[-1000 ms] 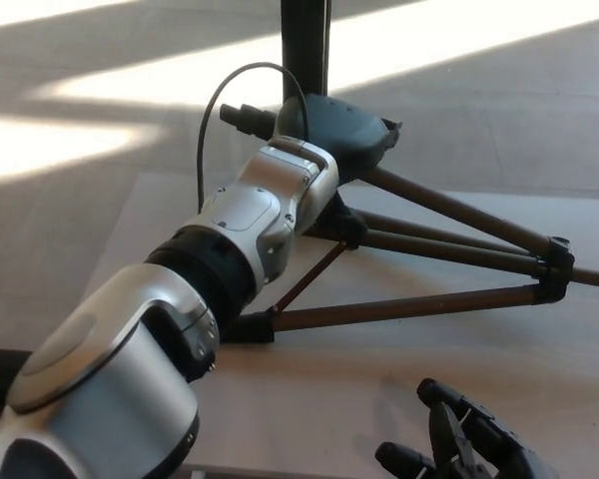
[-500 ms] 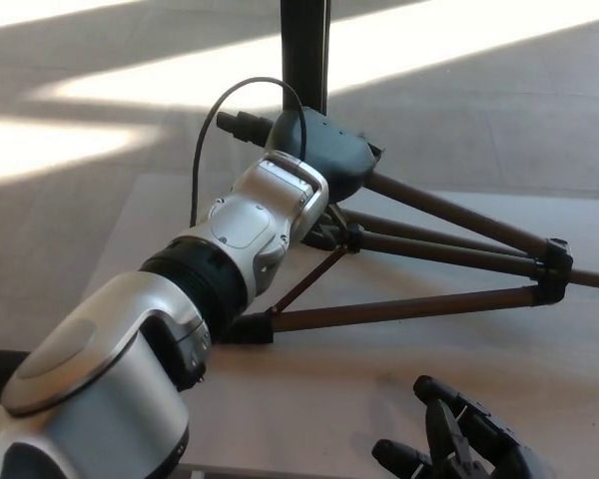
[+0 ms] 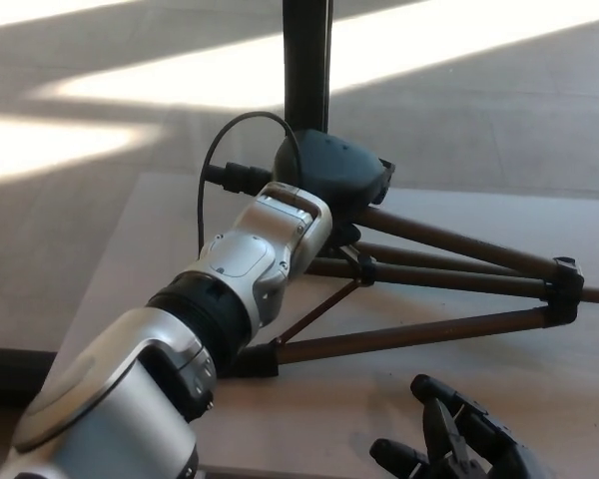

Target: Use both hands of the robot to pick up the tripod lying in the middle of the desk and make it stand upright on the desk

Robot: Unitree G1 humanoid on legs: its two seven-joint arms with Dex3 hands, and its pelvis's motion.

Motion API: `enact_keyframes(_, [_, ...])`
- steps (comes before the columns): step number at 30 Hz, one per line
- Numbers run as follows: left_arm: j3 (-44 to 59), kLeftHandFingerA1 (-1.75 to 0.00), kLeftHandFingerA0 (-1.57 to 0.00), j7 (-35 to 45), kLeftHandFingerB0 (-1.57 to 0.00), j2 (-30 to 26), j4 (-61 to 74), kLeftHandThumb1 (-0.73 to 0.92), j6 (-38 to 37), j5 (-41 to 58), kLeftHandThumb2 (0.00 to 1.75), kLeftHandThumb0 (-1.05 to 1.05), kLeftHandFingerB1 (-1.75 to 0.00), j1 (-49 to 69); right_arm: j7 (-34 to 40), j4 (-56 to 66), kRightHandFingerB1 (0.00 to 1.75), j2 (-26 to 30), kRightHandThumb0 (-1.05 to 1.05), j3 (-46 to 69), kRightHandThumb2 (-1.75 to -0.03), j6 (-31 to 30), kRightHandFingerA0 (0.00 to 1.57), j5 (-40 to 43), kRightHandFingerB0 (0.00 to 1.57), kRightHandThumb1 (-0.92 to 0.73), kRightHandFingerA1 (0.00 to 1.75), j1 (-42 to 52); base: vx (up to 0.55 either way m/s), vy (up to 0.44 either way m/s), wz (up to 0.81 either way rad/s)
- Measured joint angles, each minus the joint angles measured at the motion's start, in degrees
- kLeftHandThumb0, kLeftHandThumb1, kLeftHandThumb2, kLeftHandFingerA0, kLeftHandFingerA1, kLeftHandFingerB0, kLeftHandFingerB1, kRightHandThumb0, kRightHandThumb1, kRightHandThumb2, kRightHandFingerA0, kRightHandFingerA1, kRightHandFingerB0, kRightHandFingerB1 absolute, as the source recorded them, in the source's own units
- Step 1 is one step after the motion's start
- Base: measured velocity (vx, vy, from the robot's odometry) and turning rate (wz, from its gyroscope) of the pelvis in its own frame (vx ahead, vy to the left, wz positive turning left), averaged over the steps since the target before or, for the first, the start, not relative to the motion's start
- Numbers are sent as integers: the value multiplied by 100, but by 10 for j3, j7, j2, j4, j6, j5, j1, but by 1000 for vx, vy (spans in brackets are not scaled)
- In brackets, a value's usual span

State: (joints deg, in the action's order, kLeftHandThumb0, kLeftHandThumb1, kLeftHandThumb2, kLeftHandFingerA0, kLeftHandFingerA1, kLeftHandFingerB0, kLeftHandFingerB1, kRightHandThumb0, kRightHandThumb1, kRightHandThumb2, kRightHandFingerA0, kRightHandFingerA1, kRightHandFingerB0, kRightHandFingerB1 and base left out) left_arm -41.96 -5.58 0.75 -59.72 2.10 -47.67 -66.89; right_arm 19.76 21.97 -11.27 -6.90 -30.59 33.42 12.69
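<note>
**Taking hold of tripod foot end: left arm on it, right hand idle**

Head view, the only one:

- tripod lies on its side on the bench. Legs fan out toward picture left; the head end points toward picture right. A black vertical post stands behind the bench.
- Head end is out of frame while the near leg's foot rests on the surface. Centre column runs out of frame on the right.
- Left arm reaches across from lower left to the tripod's foot end. left hand's fingers are mostly hidden behind wrist and back of the hand, so can't tell if it's closed on anything. Cable loops above the wrist.
- right hand sits at the bottom edge, fingers spread, holding nothing, well apart from the nearest leg.

Judgement: not lifting yet, left hand still closing at the foot end. Tripod is nowhere near upright.

To do this step well:
- Bring the right hand onto the near leg or the leg collar to steady it; don't let the left do it alone.
- Pivot about the feet resting on the bench, raising the head in a slow arc.
- Watch the post: left hand is close to it, could snag.
- Release only once all three feet are planted.
</note>
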Motion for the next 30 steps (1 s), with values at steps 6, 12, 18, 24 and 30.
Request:
enact_keyframes(6, [7,-131,-113,-8,-59,1,2,41,-1,2,84,-26,-73,4,4,0,54,0,-61,-1,-59,0,72,-4,66,-65,90,0,0,0,0])
enact_keyframes(12, [-1,-148,-71,-1,-71,1,0,57,2,-4,60,-23,-76,3,4,0,52,0,-61,-3,-60,0,72,-6,66,-64,89,-1,0,0,0])
enact_keyframes(18, [-25,-158,-78,24,-71,-3,-4,60,16,-17,58,-30,-79,-1,3,0,51,0,-61,-6,-59,0,69,-12,66,-63,89,-9,0,0,0])
enact_keyframes(24, [-35,-159,-77,58,-70,-1,-5,73,40,-25,62,-33,-115,-7,2,-2,49,0,-60,-5,-59,1,69,-17,65,-64,89,-17,0,0,0])
enact_keyframes(30, [-27,-153,-71,86,-68,7,-8,67,68,-27,63,-30,-87,-11,4,-3,50,0,-61,3,-59,1,73,-18,70,-62,90,-26,0,0,0])
